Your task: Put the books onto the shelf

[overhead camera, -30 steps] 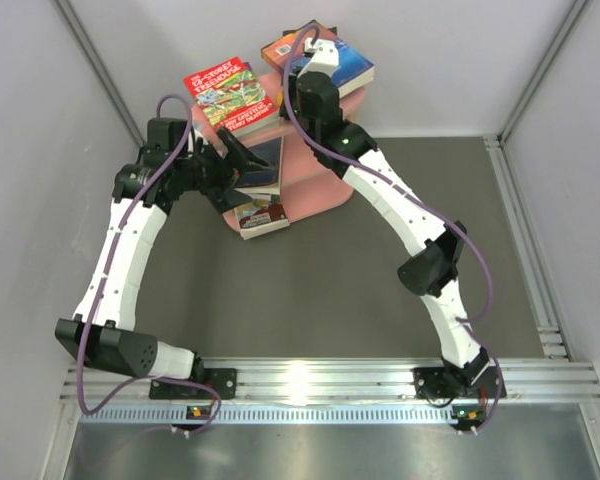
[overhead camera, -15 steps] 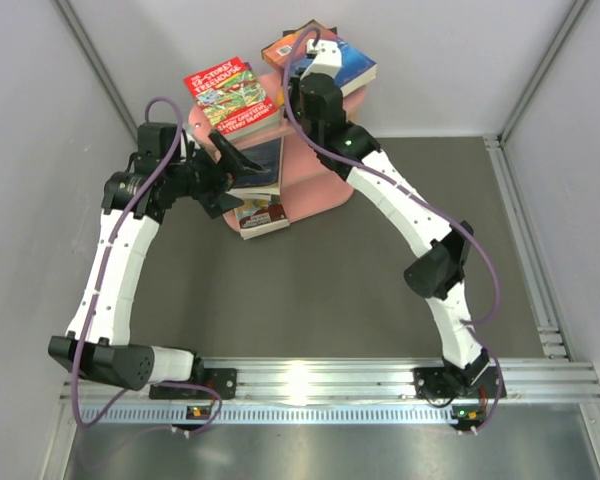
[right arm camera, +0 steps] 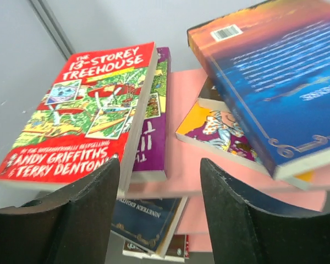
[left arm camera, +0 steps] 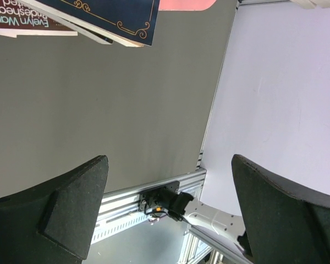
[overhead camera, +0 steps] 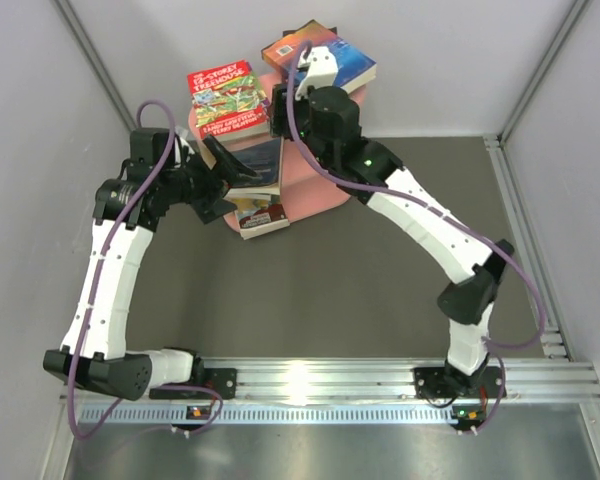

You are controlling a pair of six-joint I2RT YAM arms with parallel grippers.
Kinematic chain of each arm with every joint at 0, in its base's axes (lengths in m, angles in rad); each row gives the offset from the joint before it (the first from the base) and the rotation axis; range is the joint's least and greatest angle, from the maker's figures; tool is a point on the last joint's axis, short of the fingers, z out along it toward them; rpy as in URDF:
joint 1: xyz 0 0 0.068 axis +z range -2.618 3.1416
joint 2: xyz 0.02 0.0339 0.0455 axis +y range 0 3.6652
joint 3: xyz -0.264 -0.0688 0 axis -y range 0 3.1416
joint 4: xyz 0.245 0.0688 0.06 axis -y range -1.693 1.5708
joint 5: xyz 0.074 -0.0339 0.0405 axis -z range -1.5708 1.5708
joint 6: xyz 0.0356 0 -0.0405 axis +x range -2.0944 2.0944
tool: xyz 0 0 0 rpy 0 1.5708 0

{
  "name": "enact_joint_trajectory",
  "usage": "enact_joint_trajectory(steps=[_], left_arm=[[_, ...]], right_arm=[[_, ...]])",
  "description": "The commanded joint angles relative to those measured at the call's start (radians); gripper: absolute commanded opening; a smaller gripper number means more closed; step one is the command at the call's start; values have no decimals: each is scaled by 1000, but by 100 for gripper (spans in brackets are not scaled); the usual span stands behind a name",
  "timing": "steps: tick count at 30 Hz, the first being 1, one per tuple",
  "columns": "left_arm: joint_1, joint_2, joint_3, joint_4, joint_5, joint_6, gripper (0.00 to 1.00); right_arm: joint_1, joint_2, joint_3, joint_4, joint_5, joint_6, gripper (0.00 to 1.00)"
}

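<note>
The pink shelf (overhead camera: 315, 180) stands at the back of the table, and several books lie on it. On the top tier a red book (overhead camera: 226, 98) lies over a purple one (right arm camera: 154, 129). A blue-and-orange book (overhead camera: 325, 55) rests on a yellow one (right arm camera: 217, 129). A dark blue book (overhead camera: 261, 163) sticks out of the middle tier, above a dark red book (overhead camera: 261, 217). My right gripper (overhead camera: 276, 112) hovers open at the top tier's front edge, beside the red book's corner, holding nothing. To the left of the dark blue book, my left gripper (overhead camera: 232, 170) is wide open and empty.
Grey walls close in the back and both sides. Dark mat (overhead camera: 310, 290) covers the table in front of the shelf. In the left wrist view the dark blue book (left arm camera: 107, 16), the dark red book (left arm camera: 22, 23) and the arm base rail (left arm camera: 162, 202) show.
My right gripper has opened from shut at the top tier. The red book has turned squarer on the shelf. My left arm has drawn back slightly to the left.
</note>
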Motion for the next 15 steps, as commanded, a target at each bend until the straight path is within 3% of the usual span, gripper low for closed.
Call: enact_joint_trajectory(steps=[1, 6, 12, 15], left_arm=[[-2, -31, -3, -5, -8, 27, 99], [-2, -56, -36, 15, -2, 27, 99], [-2, -82, -72, 38, -1, 27, 99], [-2, -85, -66, 30, -13, 31, 99]], right_arm=[[12, -171, -48, 29, 71, -57, 61], [-22, -318, -177, 30, 186, -112, 63], [-169, -332, -196, -45, 160, -49, 24], [-190, -285, -159, -97, 147, -34, 16]])
